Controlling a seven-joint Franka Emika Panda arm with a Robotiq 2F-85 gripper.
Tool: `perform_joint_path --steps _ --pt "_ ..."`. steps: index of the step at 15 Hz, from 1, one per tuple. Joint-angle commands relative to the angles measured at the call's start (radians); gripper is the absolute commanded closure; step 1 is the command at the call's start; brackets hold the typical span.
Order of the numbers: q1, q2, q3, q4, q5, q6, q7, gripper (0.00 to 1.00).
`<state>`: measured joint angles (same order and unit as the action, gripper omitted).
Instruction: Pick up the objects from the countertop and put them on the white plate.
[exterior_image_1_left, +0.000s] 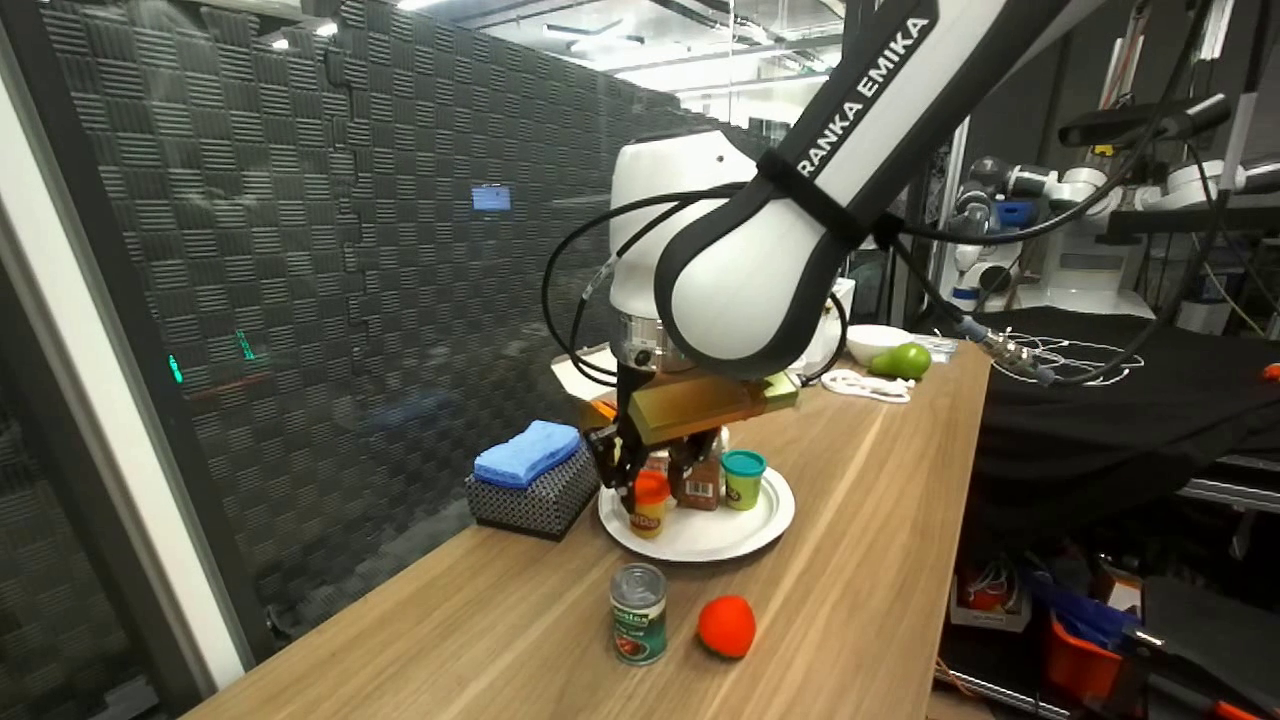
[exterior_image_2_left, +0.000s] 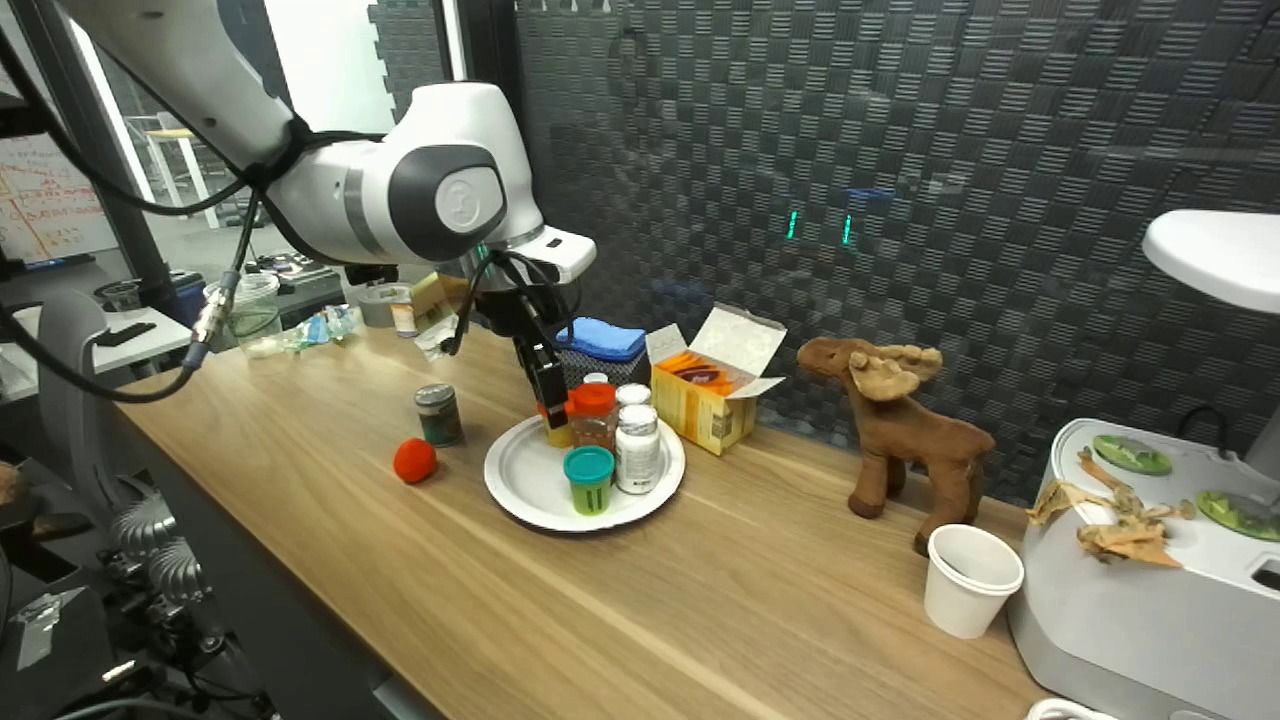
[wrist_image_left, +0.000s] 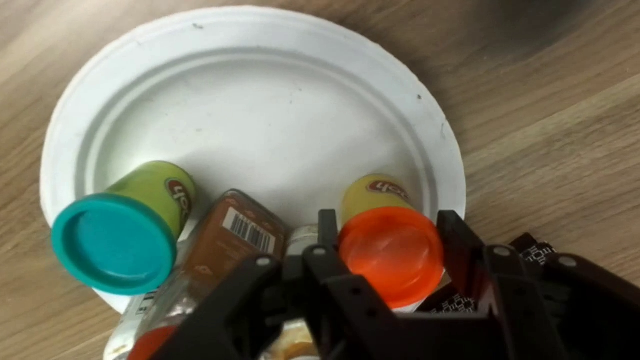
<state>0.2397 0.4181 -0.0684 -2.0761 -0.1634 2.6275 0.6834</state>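
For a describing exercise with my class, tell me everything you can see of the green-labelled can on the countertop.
The green-labelled can is a cylinder that looks like metal, with a silver, ringed top that seems closed. Its green label carries lettering I cannot fully read and a red picture low down. It stands upright on the countertop, off the white plate. The orange-red ball lies beside it, with a gap between them; only the countertop appears to touch it.

You had on the countertop one plate bearing two tubs, one jar, one bottle. In an exterior view lay one can before the plate, one ball right of the can, and one block on a box at the plate's left.
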Motion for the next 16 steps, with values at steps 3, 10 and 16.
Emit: perform_joint_path --steps 3,10,16 --pt "0.018 0.003 -0.002 0.039 0.001 -0.045 0.007 0.08" --pt "0.124 -0.113 -0.041 -0.071 -0.145 -0.043 0.195 0.0" --pt "0.141 -0.198 0.058 -0.169 -0.199 -0.063 0.239 0.0"
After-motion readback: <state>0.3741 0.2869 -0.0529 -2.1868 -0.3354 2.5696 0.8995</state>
